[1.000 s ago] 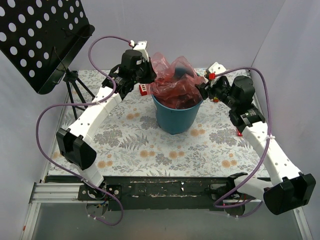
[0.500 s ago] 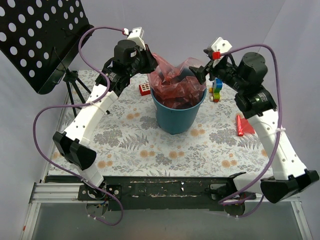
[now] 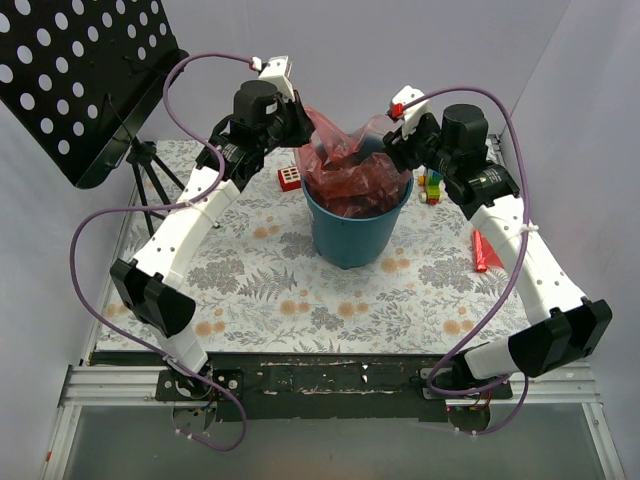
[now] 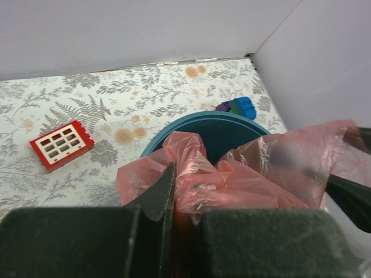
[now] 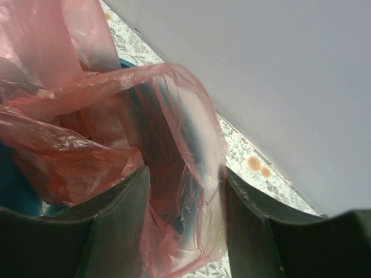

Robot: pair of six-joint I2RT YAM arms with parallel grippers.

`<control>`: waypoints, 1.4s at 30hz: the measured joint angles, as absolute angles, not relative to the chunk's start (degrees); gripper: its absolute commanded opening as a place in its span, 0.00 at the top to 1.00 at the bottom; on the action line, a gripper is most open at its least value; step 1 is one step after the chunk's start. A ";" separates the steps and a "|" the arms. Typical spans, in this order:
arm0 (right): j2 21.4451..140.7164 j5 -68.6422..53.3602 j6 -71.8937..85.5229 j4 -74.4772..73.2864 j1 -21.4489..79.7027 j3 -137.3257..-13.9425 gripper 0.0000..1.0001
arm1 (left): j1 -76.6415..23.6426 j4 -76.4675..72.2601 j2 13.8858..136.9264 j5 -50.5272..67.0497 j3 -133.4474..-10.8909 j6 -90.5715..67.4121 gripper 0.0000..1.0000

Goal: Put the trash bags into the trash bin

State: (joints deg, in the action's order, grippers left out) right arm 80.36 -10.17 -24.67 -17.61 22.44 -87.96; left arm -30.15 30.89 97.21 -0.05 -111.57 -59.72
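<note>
We see the crinkly, translucent red-pink plastic trash bags (image 3: 352, 172) bunched in the mouth of the round teal-blue plastic trash bin (image 3: 350, 238). Their lower folds sit inside the rim and their upper folds rise above it. The bin stands upright on the floral-patterned table (image 3: 280, 295), between the two arms.

The left gripper (image 3: 299, 131) is at the bin's left rim. In its wrist view the two dark fingers (image 4: 75, 240) are pressed almost together, with only a thin slit between them. A strip of the red-pink film is pinched in that slit, and the rest of the bags spreads over the bin's opening just beyond.

The right gripper (image 3: 392, 147) is above the right rim, where a peak of film rises toward it. In its wrist view the jaws stand well apart. Film billows loosely through the gap and brushes both inner faces of the fingers (image 5: 110, 223), but it is not flattened.

A small red block with a white grid (image 3: 289, 178) lies on the table left of the bin. A cluster of coloured toy blocks (image 3: 432, 186) lies to the right of the bin.
</note>
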 measured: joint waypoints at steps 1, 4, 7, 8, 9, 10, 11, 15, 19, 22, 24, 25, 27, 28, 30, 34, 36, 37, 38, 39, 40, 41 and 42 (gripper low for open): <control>80.36 -10.15 -24.58 -17.89 22.17 -87.96 0.61 | -30.15 30.94 97.84 -0.89 -111.74 -58.98 1.00; 80.38 -10.83 -23.90 -18.31 20.95 -87.96 0.88 | -30.15 31.00 99.18 -2.20 -111.94 -57.36 1.00; 81.23 -12.14 -22.20 -19.22 17.98 -88.38 0.99 | -30.11 31.40 100.51 -3.68 -111.94 -55.44 1.00; 82.04 -12.69 -21.43 -19.86 16.75 -88.95 0.99 | -30.11 31.51 100.95 -4.58 -112.16 -54.57 1.00; 82.91 -13.34 -20.75 -20.21 15.62 -89.65 0.99 | -30.09 31.83 101.82 -5.74 -113.08 -53.34 1.00; 84.03 -14.06 -20.12 -20.58 14.28 -90.56 0.99 | -30.09 31.99 102.91 -6.96 -114.39 -52.21 1.00; 85.25 -14.81 -19.53 -20.64 12.99 -91.42 0.99 | -30.09 31.94 104.29 -8.36 -116.07 -50.92 1.00; 90.85 -18.04 -16.99 -21.63 8.82 -95.26 0.99 | -30.06 29.54 109.51 -12.78 -120.09 -45.93 1.00; 98.43 -20.84 -15.22 -24.27 7.55 -102.37 0.99 | -29.65 29.12 116.46 -16.19 -123.96 -43.75 1.00; 103.79 -23.51 -14.76 -27.31 7.57 -107.00 0.99 | -28.53 31.81 122.30 -16.69 -128.35 -44.18 0.96; 104.97 -24.58 -14.68 -28.64 7.57 -107.50 0.99 | -27.44 34.74 124.11 -15.55 -128.64 -45.15 0.86; 105.49 -25.28 -14.68 -29.67 7.62 -107.55 0.99 | -26.74 36.93 124.44 -14.31 -128.60 -45.82 0.79; 105.91 -26.24 -14.72 -31.83 7.64 -107.55 0.99 | -25.80 39.53 124.22 -11.62 -127.90 -46.68 0.70; 105.91 -26.57 -14.74 -32.84 7.62 -107.55 0.99 | -25.21 40.34 123.66 -9.76 -127.00 -47.29 0.65; 105.82 -27.20 -14.79 -34.04 7.60 -107.46 0.99 | -24.14 41.85 121.69 -6.24 -124.22 -48.01 0.61; 105.14 -27.94 -15.20 -36.03 7.44 -105.78 0.99 | -21.76 44.73 116.55 2.83 -117.54 -48.47 0.54; 104.90 -28.18 -15.44 -37.65 7.33 -105.08 0.99 | -20.73 46.37 114.04 7.18 -114.72 -48.49 0.54; 104.84 -28.25 -15.68 -38.61 7.27 -104.86 0.99 | -20.27 47.13 112.81 9.21 -113.67 -48.49 0.54; 104.71 -28.25 -15.99 -39.33 7.20 -104.44 0.99 | -19.86 47.72 112.03 10.85 -113.06 -48.49 0.54; 104.55 -28.25 -16.32 -40.10 7.11 -103.90 0.99 | -19.25 48.88 111.26 13.28 -112.60 -48.66 0.54; 104.25 -28.27 -16.58 -40.56 7.05 -103.02 0.99 | -18.72 49.54 110.87 15.16 -112.36 -48.86 0.52; 103.85 -28.25 -16.82 -41.06 6.92 -101.93 0.94 | -18.15 49.89 110.69 16.88 -112.07 -49.01 0.49; 103.57 -28.27 -17.02 -41.98 6.81 -101.21 0.86 | -17.58 50.28 110.54 19.25 -111.57 -49.23 0.45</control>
State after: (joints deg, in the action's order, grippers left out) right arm 103.57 -28.27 -17.02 -41.98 6.81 -101.21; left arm -17.58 50.28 110.54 19.25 -111.57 -49.23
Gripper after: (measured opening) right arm 0.021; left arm 0.475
